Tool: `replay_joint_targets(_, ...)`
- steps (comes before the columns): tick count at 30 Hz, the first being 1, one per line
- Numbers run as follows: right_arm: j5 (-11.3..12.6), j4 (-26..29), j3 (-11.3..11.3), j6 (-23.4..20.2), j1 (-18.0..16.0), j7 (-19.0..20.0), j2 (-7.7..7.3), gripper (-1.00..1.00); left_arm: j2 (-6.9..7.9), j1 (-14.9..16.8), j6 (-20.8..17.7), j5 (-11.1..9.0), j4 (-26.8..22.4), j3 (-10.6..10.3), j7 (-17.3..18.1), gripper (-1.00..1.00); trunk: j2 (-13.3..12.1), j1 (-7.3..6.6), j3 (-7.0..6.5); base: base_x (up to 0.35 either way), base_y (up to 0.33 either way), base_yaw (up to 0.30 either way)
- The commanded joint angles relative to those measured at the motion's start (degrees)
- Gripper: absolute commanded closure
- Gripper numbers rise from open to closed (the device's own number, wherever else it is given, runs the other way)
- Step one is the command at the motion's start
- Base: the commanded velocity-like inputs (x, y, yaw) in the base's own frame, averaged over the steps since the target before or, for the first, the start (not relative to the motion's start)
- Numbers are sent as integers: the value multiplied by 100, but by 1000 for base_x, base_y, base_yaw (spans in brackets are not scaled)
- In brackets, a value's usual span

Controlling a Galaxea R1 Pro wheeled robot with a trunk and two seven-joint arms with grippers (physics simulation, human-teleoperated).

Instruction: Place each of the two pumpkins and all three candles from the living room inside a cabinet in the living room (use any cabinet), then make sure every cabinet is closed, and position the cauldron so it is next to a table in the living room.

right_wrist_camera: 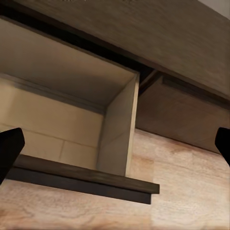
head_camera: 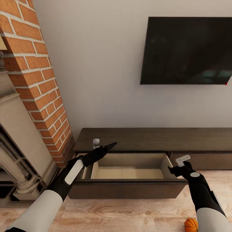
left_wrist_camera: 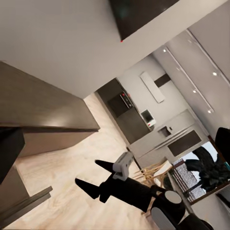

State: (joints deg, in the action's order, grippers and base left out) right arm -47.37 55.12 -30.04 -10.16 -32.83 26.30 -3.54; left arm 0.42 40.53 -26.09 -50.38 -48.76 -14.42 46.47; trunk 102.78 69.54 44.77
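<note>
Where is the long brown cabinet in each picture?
Head view: the cabinet runs along the wall under the black screen.
Left wrist view: it is the dark slab below the pale wall.
Right wrist view: it is the dark wood above its open drawer.
Shared landmark: the wood floor.

The cabinet (head_camera: 154, 135) stands against the far wall (head_camera: 103, 64), right of the brick chimney (head_camera: 38, 80). Its left drawer (head_camera: 129, 185) projects toward the near side. A pumpkin (head_camera: 191, 224) lies on the floor (head_camera: 129, 212), near right.
</note>
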Motion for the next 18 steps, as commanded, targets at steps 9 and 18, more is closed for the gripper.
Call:
replay_joint_targets(9,-36,-174,-11,-12,-4,34,3,-100,249,-139,-731,-22,24,-137,-859,-100,-360,-199,-157,0,0,0)
replay_joint_targets(18,-52,-695,-11,45,-4,-8,3,-100,751,-899,-812,533,420,-175,-1090,-100,-721,-397,-318,0,0,0)
